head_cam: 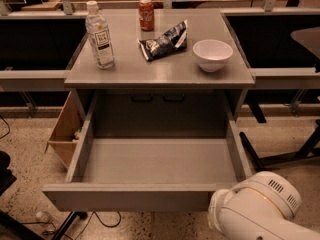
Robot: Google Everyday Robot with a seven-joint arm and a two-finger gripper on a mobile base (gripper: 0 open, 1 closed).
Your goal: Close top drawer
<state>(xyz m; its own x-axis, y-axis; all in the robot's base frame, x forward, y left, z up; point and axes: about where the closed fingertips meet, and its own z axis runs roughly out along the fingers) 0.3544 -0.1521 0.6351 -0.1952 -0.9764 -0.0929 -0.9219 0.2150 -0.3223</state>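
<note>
The top drawer (pixel 130 196) is a wide, shallow grey drawer pulled far out from under the cabinet top (pixel 160 74). Its inside is empty, and its plain front panel faces me at the bottom of the view. A white rounded arm housing (pixel 260 209) fills the bottom right corner, just in front of the right end of the drawer's front panel. My gripper is out of view, below or behind that housing. Whether the arm touches the panel cannot be seen.
On the cabinet top stand a water bottle (pixel 100 36), a red can (pixel 146 15), a dark snack bag (pixel 165 43) and a white bowl (pixel 212 54). An open cardboard box (pixel 65 131) sits left of the drawer. Cables lie at the bottom left and dark table legs (pixel 300 149) stand at right.
</note>
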